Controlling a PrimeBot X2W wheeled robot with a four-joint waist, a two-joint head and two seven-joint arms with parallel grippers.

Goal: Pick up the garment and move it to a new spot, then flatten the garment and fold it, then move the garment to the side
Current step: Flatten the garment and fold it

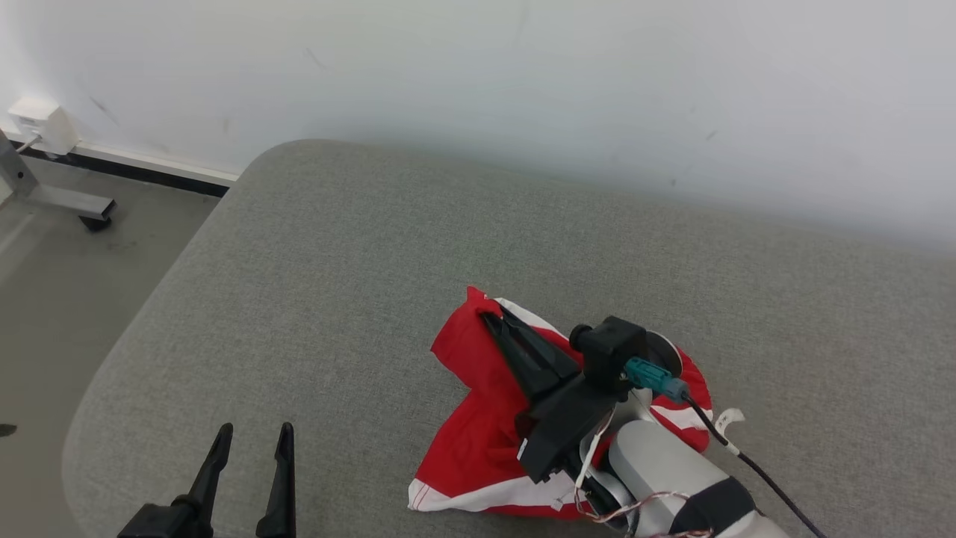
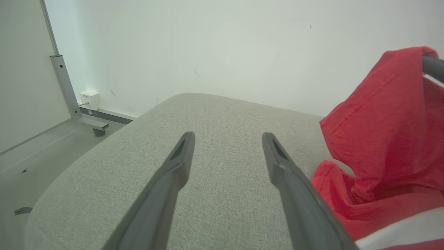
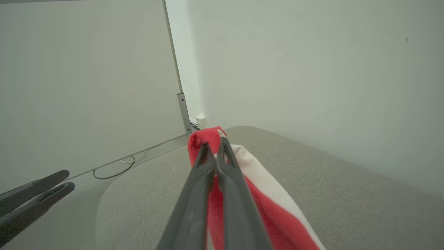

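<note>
Right gripper (image 1: 494,320): two long tapering fingers, matt black, each with a slot-shaped recess near the tip, mounted on an angular black housing (image 1: 556,433). Wrist camera (image 1: 609,345): black boxy block with a short round lens barrel. Teal connector (image 1: 651,376) at its side, feeding a black cable (image 1: 754,467) that carries a white tag (image 1: 728,418). Forearm (image 1: 657,456): smooth pale grey shell with a dark band (image 1: 717,508); thin red and white wires (image 1: 597,489) run loose alongside. Left gripper (image 1: 255,432): matching black fingers.

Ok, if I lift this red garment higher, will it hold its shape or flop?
Probably flops: the garment drapes in soft folds from the corner pinched in the right jaws, the rest crumpled on the grey cushion. Likely light, as that thin pinch holds it up.
</note>
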